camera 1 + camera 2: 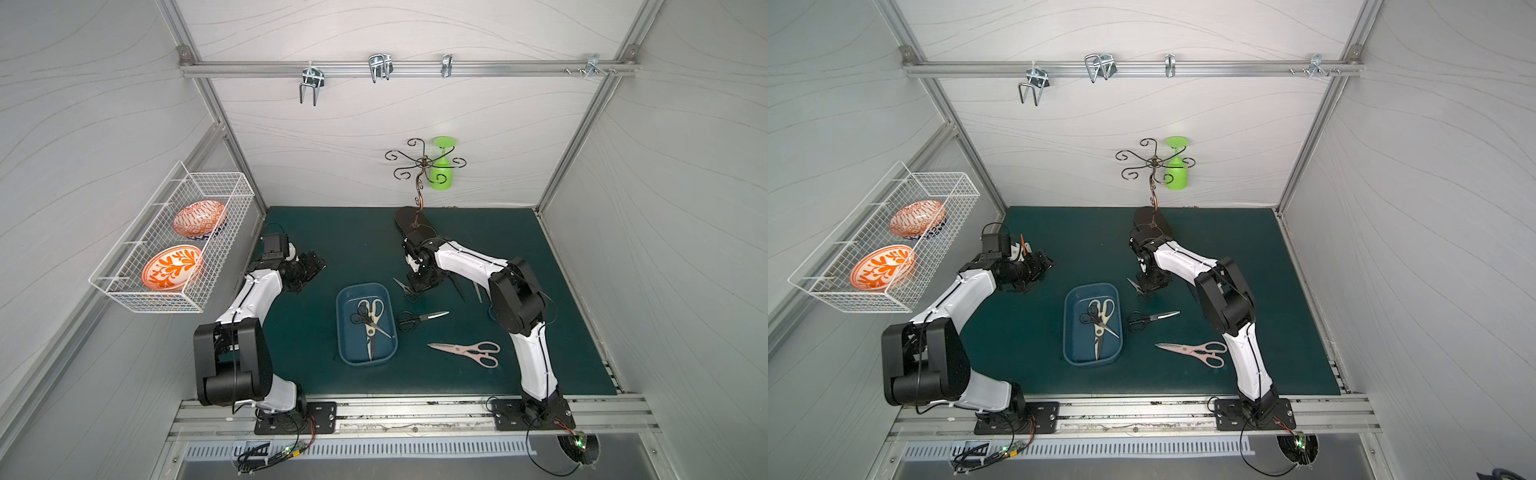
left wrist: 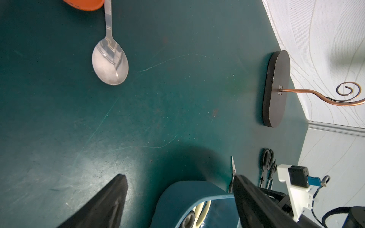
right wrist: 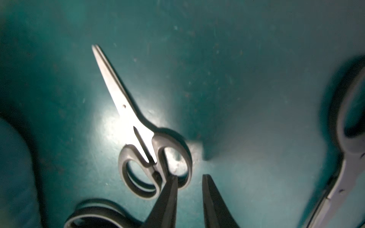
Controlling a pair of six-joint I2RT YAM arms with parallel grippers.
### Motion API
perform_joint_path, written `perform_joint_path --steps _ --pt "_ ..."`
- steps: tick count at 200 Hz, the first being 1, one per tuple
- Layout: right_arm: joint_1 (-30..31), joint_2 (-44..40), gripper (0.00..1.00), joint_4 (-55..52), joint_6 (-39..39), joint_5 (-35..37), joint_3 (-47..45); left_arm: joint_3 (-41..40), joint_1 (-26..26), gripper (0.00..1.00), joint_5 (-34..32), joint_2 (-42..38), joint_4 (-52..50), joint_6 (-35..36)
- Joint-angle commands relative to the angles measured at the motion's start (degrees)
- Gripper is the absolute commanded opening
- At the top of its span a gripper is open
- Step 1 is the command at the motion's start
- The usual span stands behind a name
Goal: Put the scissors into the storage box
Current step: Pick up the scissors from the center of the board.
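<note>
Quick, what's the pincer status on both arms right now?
Left pincer: open wide, holding nothing.
Right pincer: open narrowly, tips at a handle loop of the small black-handled steel scissors; no grip visible.

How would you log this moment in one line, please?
right gripper open at small scissors | left gripper open | storage box: cream shears, black scissors

Overhead stereo pair, two close wrist views

Mat (image 1: 307, 332) left of storage box (image 1: 348, 345) open; black scissors (image 1: 419, 319), pink shears (image 1: 465, 352) lie right; stand base (image 1: 409, 222) behind.
</note>
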Motion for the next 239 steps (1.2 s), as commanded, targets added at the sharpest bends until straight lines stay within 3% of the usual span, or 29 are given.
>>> perform_joint_path --steps 1,181,239 --pt "-0.4 1.5 0.27 -0.2 -1.0 0.7 1.2 0.3 -0.2 0.88 0.3 0.8 2.0 0.0" --pt "-0.2 3.8 0.25 1.3 0.2 0.2 -2.3 0.5 -0.3 0.88 -0.1 1.2 1.8 0.2" --pt "-0.1 5.7 0.16 0.0 1.1 0.5 -1.6 0.5 -0.2 0.88 -0.2 1.3 1.8 0.2"
